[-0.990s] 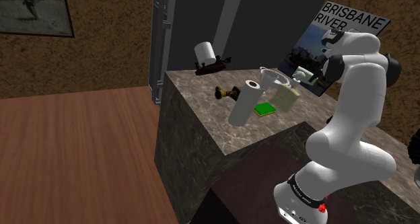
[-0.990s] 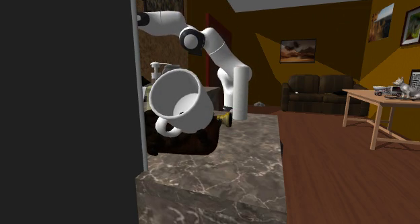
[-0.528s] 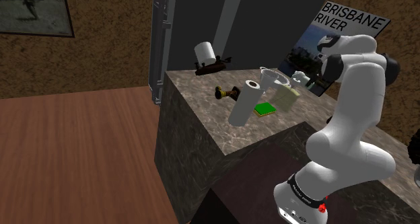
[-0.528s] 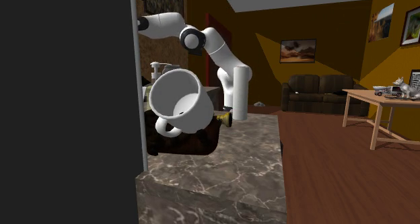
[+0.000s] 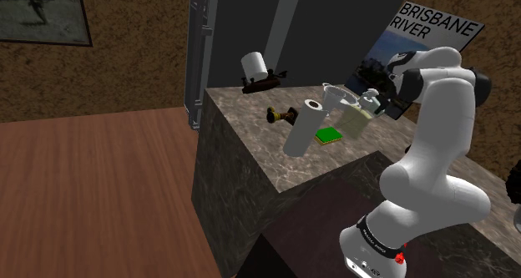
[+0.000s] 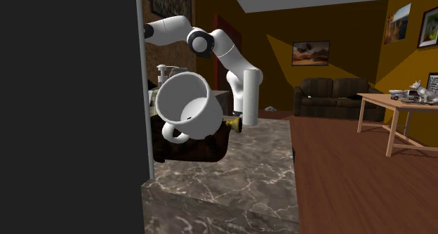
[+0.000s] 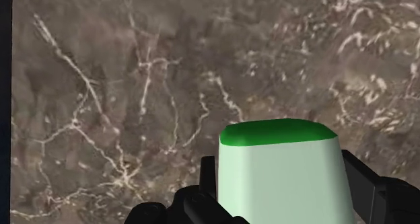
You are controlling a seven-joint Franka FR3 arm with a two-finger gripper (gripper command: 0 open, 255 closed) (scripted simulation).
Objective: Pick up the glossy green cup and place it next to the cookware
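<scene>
The cup [image 7: 279, 172] is pale green with a bright green far end. It sits clasped between my gripper's [image 7: 283, 189] two black fingers, with the marbled brown counter [image 7: 134, 88] behind it. In the shoulder view my gripper [image 5: 377, 101] hangs over the back of the counter [image 5: 250, 139], and a small pale shape, the cup [image 5: 370, 94], shows at its tip. A white funnel-shaped piece of cookware [image 5: 336, 94] stands just to the gripper's left in that view.
On the counter are a tilted white cylinder [image 5: 300, 128], a green sponge [image 5: 329, 135], a pale boxy thing [image 5: 355, 121], a brown bottle [image 5: 281, 115] and a white mug [image 5: 255, 65] on a dark stand. A poster [image 5: 434, 34] leans behind. The counter's edge drops to wooden floor [image 5: 92, 193].
The arm has sunk a little and swung slightly toward the shoulder view's left, carrying the cup with it. The things on the counter have not moved.
</scene>
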